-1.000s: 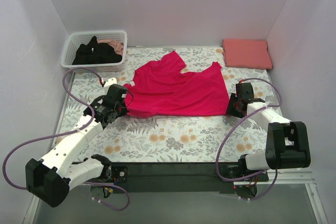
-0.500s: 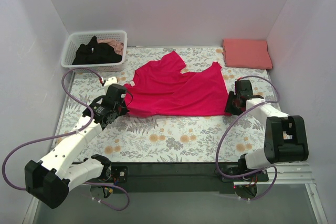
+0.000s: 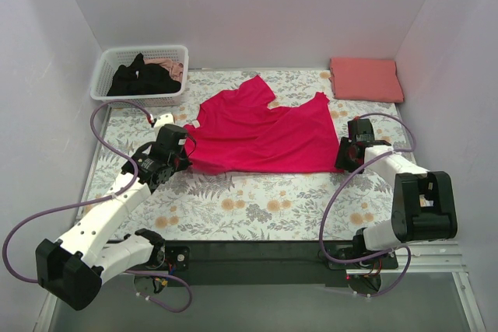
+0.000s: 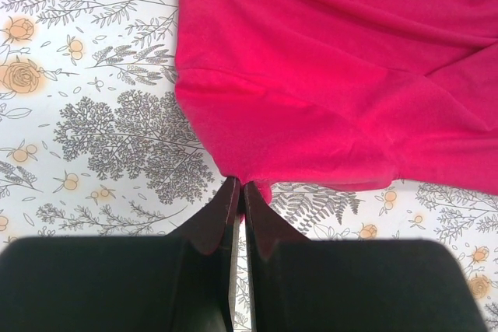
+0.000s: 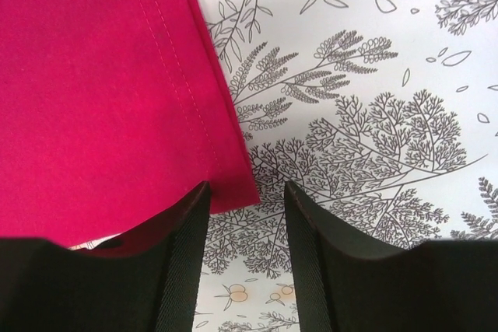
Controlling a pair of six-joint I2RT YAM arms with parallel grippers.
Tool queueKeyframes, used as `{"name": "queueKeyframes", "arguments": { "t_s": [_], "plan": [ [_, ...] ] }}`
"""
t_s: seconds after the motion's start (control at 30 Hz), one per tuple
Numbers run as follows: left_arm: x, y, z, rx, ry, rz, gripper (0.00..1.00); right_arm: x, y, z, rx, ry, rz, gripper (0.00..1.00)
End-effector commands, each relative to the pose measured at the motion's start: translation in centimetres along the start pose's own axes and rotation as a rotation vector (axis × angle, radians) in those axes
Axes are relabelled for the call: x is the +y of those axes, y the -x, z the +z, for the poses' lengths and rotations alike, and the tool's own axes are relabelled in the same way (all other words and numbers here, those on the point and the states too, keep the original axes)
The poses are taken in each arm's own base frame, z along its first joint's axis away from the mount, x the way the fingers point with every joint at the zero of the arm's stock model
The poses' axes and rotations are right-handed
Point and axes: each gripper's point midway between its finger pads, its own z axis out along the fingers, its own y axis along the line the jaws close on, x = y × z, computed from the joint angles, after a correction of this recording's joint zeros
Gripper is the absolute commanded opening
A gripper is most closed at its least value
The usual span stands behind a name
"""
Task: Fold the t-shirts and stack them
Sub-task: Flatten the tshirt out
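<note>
Now that the right gripper (image 5: 247, 188), jaws apart, has reached the crimson t-shirt (image 3: 264, 134) at its centre-right corner, with the left gripper (image 4: 237, 186) clamped on fabric, folding nears.

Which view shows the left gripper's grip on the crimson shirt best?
Left wrist: the left gripper, shut, pinches the crimson shirt at its edge. Top external shows them meeting, too small to read. Right wrist shows only its other corner.

plain pale walls close the space: a back wall (image 3: 257, 5) and side walls left (image 3: 39, 75) and right (image 3: 463, 44), evenly lit, with soft shadows. a floral-print cloth (image 3: 264, 204), grey ferns and yellow roses on white, covers the table. a black strip (image 3: 257, 253) runs along its near edge.
</note>
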Motion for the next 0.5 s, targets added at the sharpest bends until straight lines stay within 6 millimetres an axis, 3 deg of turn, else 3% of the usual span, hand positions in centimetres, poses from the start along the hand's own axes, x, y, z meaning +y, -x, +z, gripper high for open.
{"name": "queueKeyframes", "arguments": {
  "t_s": [0.0, 0.27, 0.47],
  "plan": [
    [-0.3, 0.3, -0.3, -0.017, -0.031, -0.012, 0.0, 0.8, 0.0, -0.3, 0.015, 0.011, -0.001, 0.5],
    [-0.5, 0.1, -0.2, -0.015, -0.048, -0.015, 0.0, 1.0, -2.2, 0.9, 0.084, -0.01, -0.03, 0.51],
    [-0.5, -0.1, -0.2, -0.017, -0.051, -0.016, 0.0, 0.4, -4.6, 1.6, 0.152, -0.031, -0.026, 0.43]
  ]
}}
